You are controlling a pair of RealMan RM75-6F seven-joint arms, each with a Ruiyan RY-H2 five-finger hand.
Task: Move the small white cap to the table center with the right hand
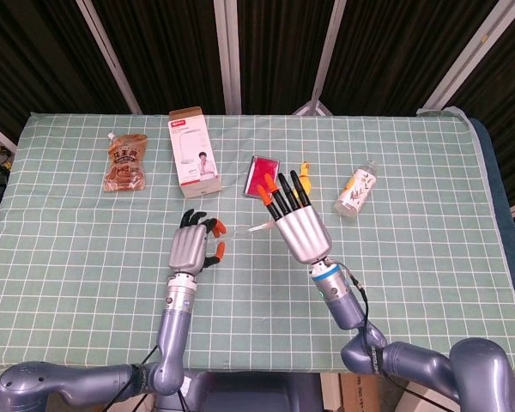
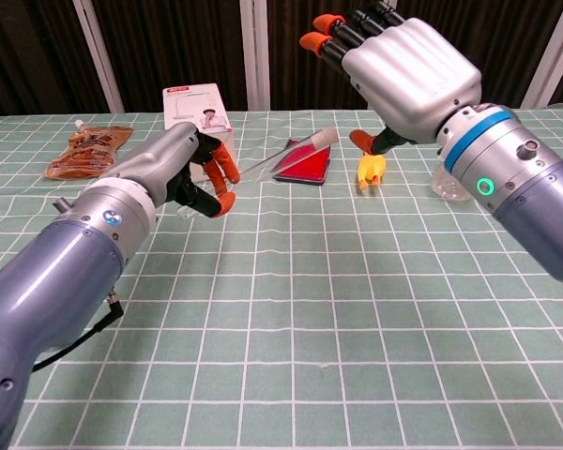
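The small white cap [image 2: 321,137] sits on the far end of a thin clear tube [image 2: 263,163], which slants up off the green checked table [image 1: 412,257]. My left hand [image 2: 192,169] grips the tube's near end between its orange-tipped fingers. In the head view the cap [image 1: 261,228] shows as a pale speck just left of my right hand [image 1: 299,221]. That right hand [image 2: 408,70] is raised above and to the right of the cap, fingers stretched out and apart, holding nothing.
Along the back stand a white box [image 1: 194,152] and a brown pouch [image 1: 124,161]. A red packet [image 1: 262,176], a yellow toy chicken [image 1: 305,172] and a small bottle [image 1: 357,190] lie just beyond my right hand.
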